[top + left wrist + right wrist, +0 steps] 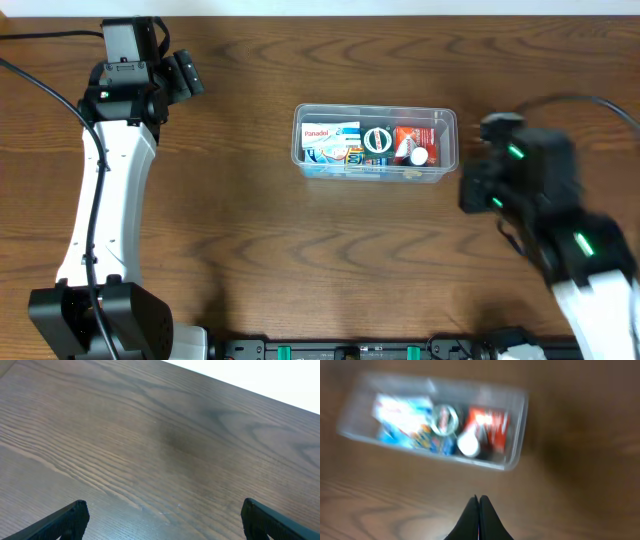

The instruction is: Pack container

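Observation:
The clear plastic container (300, 146) stands at the middle of the table and holds a white and blue Panadol box (330, 138), a round black and white item (379, 141) and a red box with a white cap (414, 145). It also shows, blurred, in the right wrist view (517, 420). My right gripper (479, 498) is shut and empty, just right of the container in the overhead view (478, 185). My left gripper (162, 515) is open and empty over bare wood at the far left (185, 72).
The brown wooden table (250, 250) ends at a white back edge (280, 385). Black cables run at the far left and by the right arm.

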